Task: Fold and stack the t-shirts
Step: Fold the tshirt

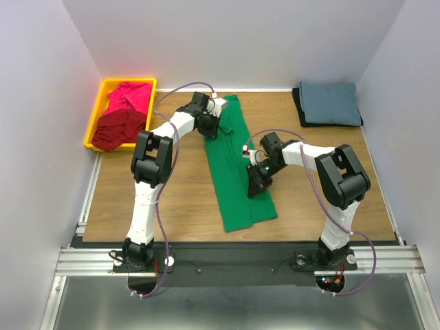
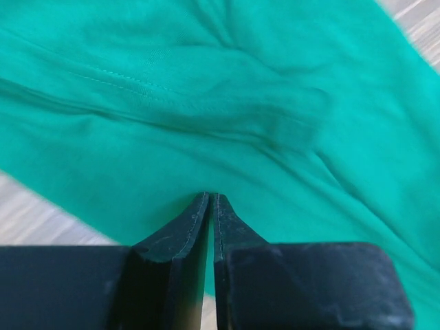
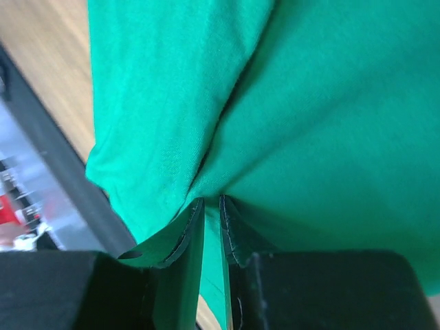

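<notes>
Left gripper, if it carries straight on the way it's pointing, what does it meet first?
The green t-shirt. The left gripper points straight at its creased cloth and seems to be right against it, though depth is hard to judge.

Bright, even light; wrist views softly blurred.

No text, label, brand mark, number or sign is legible in any of the three views. The green t-shirt point(image 1: 234, 185), seen close up by both wrist cameras, shows plain cloth and a stitched seam only, with no readable print or tag.
</notes>
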You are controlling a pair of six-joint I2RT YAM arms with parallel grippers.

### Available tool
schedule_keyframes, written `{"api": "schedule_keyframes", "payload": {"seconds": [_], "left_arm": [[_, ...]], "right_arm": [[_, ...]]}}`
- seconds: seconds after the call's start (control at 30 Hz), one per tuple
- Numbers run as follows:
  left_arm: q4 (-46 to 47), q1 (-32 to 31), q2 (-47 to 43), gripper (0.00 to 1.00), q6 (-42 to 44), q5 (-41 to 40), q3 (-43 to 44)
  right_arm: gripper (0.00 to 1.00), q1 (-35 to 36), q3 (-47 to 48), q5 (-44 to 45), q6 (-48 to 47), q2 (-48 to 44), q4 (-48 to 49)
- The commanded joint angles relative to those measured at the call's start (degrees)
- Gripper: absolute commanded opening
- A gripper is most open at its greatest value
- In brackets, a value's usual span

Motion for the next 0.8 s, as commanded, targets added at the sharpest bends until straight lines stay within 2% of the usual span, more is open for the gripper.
{"api": "schedule_keyframes", "payload": {"seconds": [0.0,0.17,0.3,0.4,0.67,0.7,0.73,0.77], "left_arm": [[0.62,-0.82,2.00,0.19,-1.14,2.14,3.99],[-0.70,-0.83,8.67,0.18,-2.02,2.41,10.84],[-3.25,-0.30,14.03,0.18,-2.37,0.65,21.37],[-3.25,0.67,16.76,0.18,-2.90,0.82,25.60],[-0.53,0.76,17.74,0.24,-0.09,-0.05,28.17],[-0.27,0.76,17.30,0.28,0.26,-0.14,28.26],[0.26,0.84,16.51,0.34,1.05,-0.32,28.26],[0.52,0.84,15.81,0.34,1.32,-0.23,28.26]], "right_arm": [[0.23,1.68,-2.24,-0.85,3.37,0.44,4.80],[0.25,1.77,0.92,-0.16,4.43,2.72,5.08],[0.26,1.68,3.56,1.94,5.92,5.35,5.08],[0.29,1.24,5.67,3.98,6.28,6.41,5.08],[0.39,0.45,11.38,5.21,6.10,8.00,4.64],[0.40,0.36,11.65,5.29,6.19,7.30,4.55],[0.46,0.36,11.65,4.86,5.67,6.25,4.46],[0.49,0.36,11.74,4.86,5.66,6.24,4.29]]}}
